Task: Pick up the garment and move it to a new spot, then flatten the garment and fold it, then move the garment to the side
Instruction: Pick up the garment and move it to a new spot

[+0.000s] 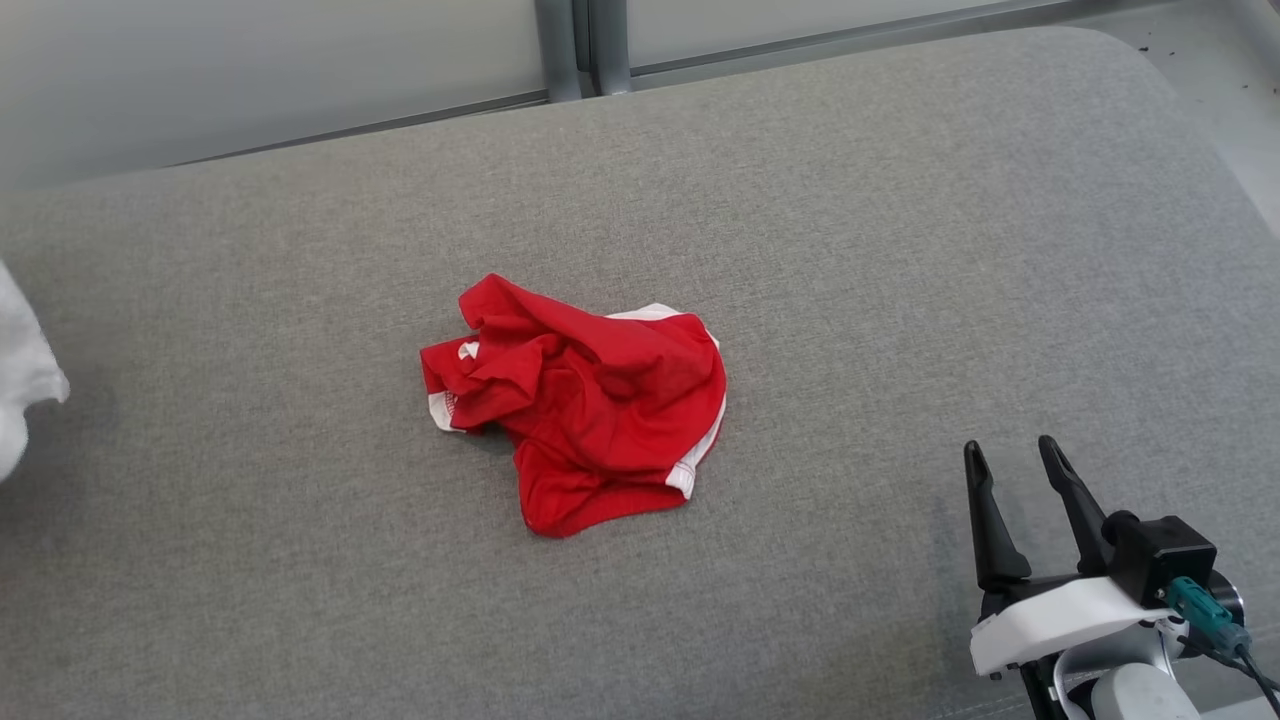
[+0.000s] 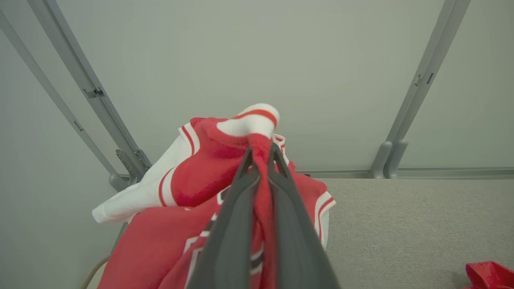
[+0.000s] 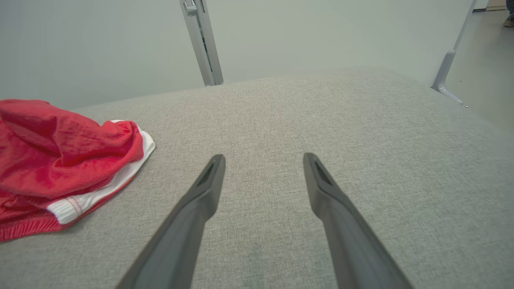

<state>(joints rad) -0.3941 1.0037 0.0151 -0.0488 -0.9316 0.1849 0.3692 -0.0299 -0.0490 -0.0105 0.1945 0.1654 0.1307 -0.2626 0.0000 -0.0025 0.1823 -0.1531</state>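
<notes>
In the left wrist view my left gripper [image 2: 261, 150] is shut on a red garment [image 2: 200, 176] with white, red-striped trim, and holds it up off the grey cushion [image 2: 401, 224] in front of a pale wall. A white bit of cloth [image 1: 22, 375] hangs in at the head view's left edge. A second, crumpled red garment with white edging [image 1: 590, 400] lies in a heap at the middle of the cushion [image 1: 900, 250], and its edge [image 2: 488, 275] also shows in the left wrist view. My right gripper [image 1: 1010, 450] stands open and empty at the lower right, its fingers [image 3: 209, 180] just above the cushion, right of the heap [image 3: 60, 152].
The grey cushion [image 3: 321, 112] ends at a pale wall with grey metal posts [image 1: 590, 45] behind it. Its right edge rounds off toward a light floor [image 1: 1230, 90]. Bare cushion lies all around the red heap.
</notes>
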